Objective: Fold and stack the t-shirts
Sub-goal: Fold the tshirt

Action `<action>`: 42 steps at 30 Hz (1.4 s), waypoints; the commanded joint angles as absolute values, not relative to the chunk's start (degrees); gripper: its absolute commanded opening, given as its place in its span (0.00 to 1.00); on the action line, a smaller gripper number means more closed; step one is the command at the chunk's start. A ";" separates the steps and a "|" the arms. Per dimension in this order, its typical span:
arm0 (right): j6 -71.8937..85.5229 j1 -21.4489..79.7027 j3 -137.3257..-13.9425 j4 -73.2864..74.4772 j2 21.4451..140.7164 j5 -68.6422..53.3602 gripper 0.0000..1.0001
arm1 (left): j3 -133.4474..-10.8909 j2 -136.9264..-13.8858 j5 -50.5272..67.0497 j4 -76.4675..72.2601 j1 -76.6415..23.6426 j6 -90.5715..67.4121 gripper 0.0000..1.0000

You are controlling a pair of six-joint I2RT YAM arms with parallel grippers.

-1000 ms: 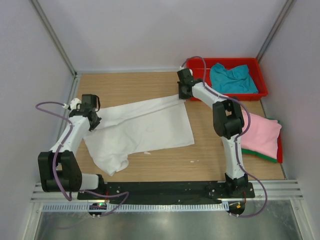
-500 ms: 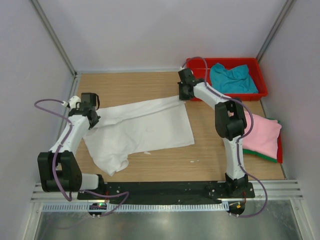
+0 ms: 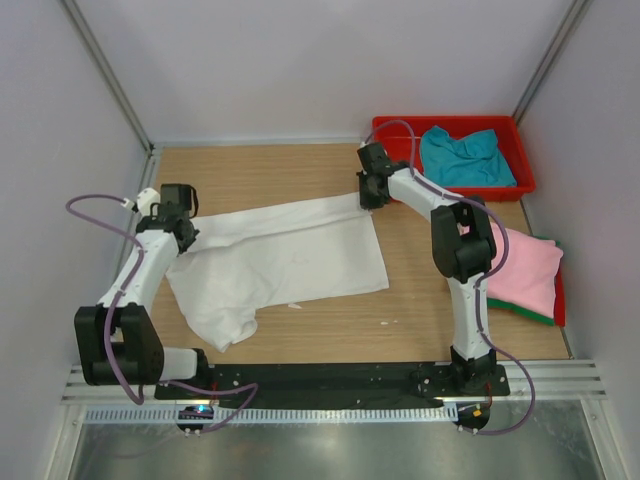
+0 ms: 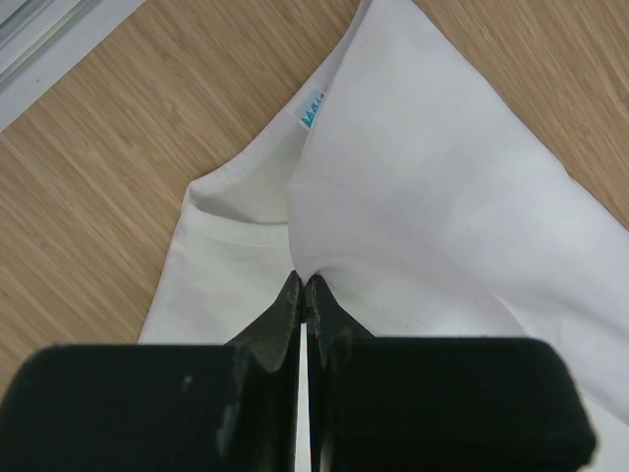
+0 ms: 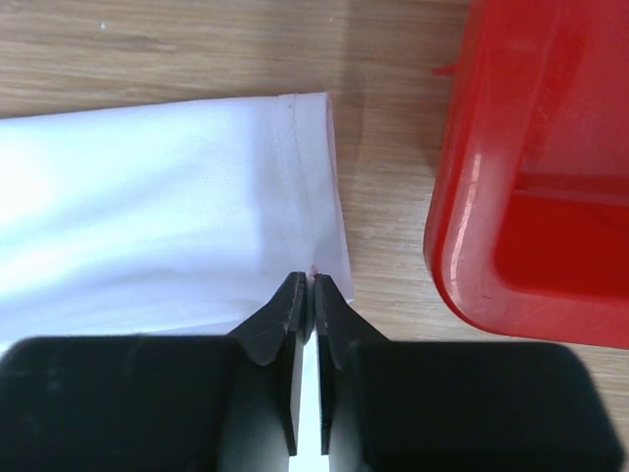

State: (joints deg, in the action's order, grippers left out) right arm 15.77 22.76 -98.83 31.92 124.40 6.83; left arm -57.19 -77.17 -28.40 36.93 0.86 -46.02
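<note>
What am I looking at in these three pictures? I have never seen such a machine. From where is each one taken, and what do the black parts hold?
These are two robot arms bolted to a wooden table. The wide picture looks down from above and behind them. The other two come from a camera on each wrist; the black shapes are that arm's own fingers. The left gripper and the right gripper are each shut on one end of the white t-shirt spread between them. A teal t-shirt lies in the red tray; a pink t-shirt lies on a green t-shirt.
</note>
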 commanded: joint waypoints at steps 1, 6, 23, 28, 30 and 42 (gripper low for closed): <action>16.87 22.85 -98.26 32.61 119.88 4.58 0.15 | -55.90 -74.36 -29.45 36.04 1.23 -46.58 0.00; 17.40 22.85 -98.35 34.54 119.36 2.64 0.46 | -54.93 -73.30 -26.91 37.17 1.06 -46.76 0.00; 19.16 22.85 -104.06 35.42 118.21 -1.93 0.59 | -51.77 -68.73 -26.45 40.95 -1.67 -50.53 0.00; 19.86 22.94 -102.83 35.07 118.30 -2.28 0.59 | -51.07 -67.68 -26.98 41.92 -2.11 -51.68 0.00; 19.78 23.03 -102.92 34.81 118.21 -2.29 0.60 | -50.80 -66.80 -27.16 42.19 -2.28 -51.77 0.00; 19.60 23.82 -103.62 35.33 119.09 -2.90 0.64 | -49.48 -65.22 -29.09 47.19 -2.55 -54.67 0.86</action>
